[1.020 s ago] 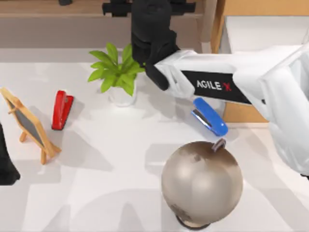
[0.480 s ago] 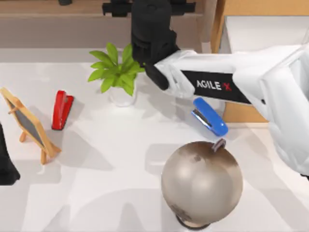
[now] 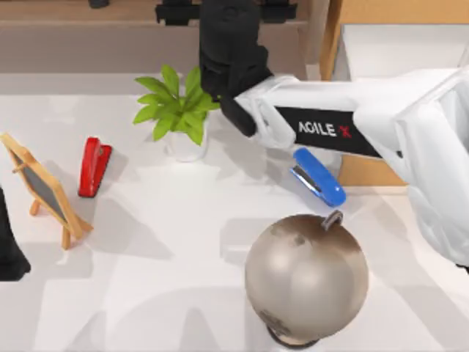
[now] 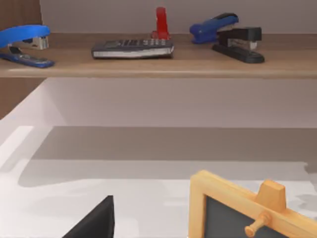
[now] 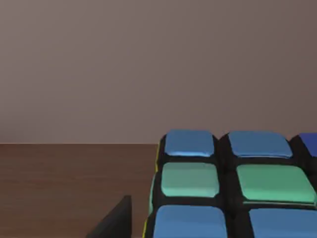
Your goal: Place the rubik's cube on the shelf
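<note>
The right gripper point(image 3: 229, 44) reaches over the smooth wooden shelf point(image 5: 64, 188); whether it is spread or pinching, I cannot tell. The rubik's cube point(image 5: 233, 183), glossy rounded blue and green squares in black edging, sits above the board. The left arm rests at the table's left edge.

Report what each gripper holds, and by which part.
Cannot be told. The black-edged cube of blue and green squares sits close against the right gripper above the brown wooden shelf; no fingers visibly clamp it.

shelf point(image 4: 163, 62) across upper frame | on it: blue stapler point(image 4: 25, 44) far left, calculator point(image 4: 132, 48), red stapler point(image 4: 161, 22), blue stapler point(image 4: 214, 26), black stapler point(image 4: 238, 43) | small chalkboard point(image 4: 247, 213) lower right
</note>
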